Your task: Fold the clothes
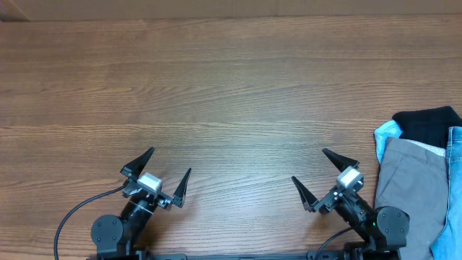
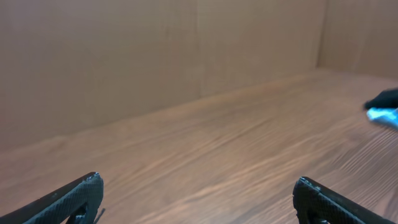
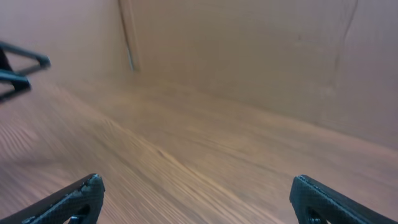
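Overhead, looking down: takes in a brown wood-grain tabletop [image 1: 231, 87]. Finds the grey trousers [image 1: 408, 188] at its right end, lying flat and running off the near edge of the picture. Puts the jeans [image 1: 455, 180] just right of the grey trousers and touching them, visible only as a narrow strip of light-blue denim cut off by the picture's border. Places a black garment [image 1: 427, 121] bunched just beyond the grey trousers, touching their far end. Catches a brighter blue scrap [image 1: 385, 136] poking out at the far left corner of the grey trousers, beside the black garment; cannot tell whether part of the jeans or not.

Sets the right end effector [image 1: 308, 164] just left of the grey trousers, apart from them, fingers spread wide and holding nothing. Sets the left end effector [image 1: 170, 160] well left of the grey trousers, likewise spread wide and empty, over bare wood.

Left wrist view: frames two black fingertips [image 2: 87, 190] at the bottom corners, far apart, with only wood grain between. Picks up the black garment and the blue scrap as a blurred smudge at the right border.

Right wrist view: frames its own fingertips [image 3: 87, 190] the same way, wide apart over bare wood, with a plain brown wall [image 3: 249, 56] behind.
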Motion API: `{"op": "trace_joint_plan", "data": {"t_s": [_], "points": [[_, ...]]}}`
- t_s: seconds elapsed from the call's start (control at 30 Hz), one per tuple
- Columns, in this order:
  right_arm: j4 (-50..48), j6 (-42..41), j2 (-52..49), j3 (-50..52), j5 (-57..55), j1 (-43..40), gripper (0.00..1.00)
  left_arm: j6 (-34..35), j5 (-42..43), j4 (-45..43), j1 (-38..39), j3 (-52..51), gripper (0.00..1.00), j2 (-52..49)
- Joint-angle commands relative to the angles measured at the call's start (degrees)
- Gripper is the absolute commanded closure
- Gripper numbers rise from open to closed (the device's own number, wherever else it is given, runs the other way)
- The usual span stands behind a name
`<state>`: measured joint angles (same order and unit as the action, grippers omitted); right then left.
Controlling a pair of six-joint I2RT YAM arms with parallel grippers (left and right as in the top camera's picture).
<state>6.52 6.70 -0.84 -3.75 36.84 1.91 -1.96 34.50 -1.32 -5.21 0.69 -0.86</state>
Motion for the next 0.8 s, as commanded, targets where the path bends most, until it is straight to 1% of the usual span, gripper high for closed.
{"op": "trace_joint_plan", "data": {"t_s": [0.0,0.07,0.13,0.23,0.3,0.37,0.43,0.47,0.6,0.67,0.77], "points": [[-3.10,-13.64,0.66,-3.13,-0.37,-0.11,0.00,4.98,2.69,0.63,0.37,5.44,0.00,0.50],[-2.51,-17.40,0.11,-6.93,-1.62,-0.11,0.00,4.98,-2.45,6.32,0.35,12.46,0.00,-0.76],[0.31,-17.68,-1.77,-11.17,-1.99,-0.11,0.00,4.70,-6.16,10.62,0.35,18.56,0.00,-3.80],[6.36,-17.64,-6.75,-17.88,-4.02,-0.11,0.00,3.17,-7.06,15.98,0.35,27.08,0.00,-10.78],[12.22,-17.33,-13.94,-25.77,-4.02,-0.11,0.00,3.23,-6.16,21.79,0.35,35.54,0.00,-19.50],[22.36,-14.36,-23.37,-35.91,-6.69,-0.11,0.00,3.21,-3.06,29.29,0.37,46.53,0.00,-31.23],[32.06,-11.50,-31.93,-44.65,-9.90,-0.11,0.00,3.19,-1.81,35.06,0.37,53.59,0.00,-38.45],[37.03,-10.60,-37.05,-49.57,-10.27,-0.11,0.00,3.19,-1.90,39.52,0.37,58.66,0.00,-43.32],[45.44,-10.82,-50.82,-61.13,-10.23,-0.11,0.00,3.21,-1.92,49.57,0.37,71.30,0.00,-55.32],[47.91,-12.92,-54.90,-63.21,-8.55,-0.11,0.00,3.21,-2.03,52.37,0.37,74.64,0.00,-59.45],[47.76,-11.54,-60.92,-64.17,-4.28,-0.11,0.00,1.92,-1.99,54.27,0.37,76.26,0.00,-63.36]]}}
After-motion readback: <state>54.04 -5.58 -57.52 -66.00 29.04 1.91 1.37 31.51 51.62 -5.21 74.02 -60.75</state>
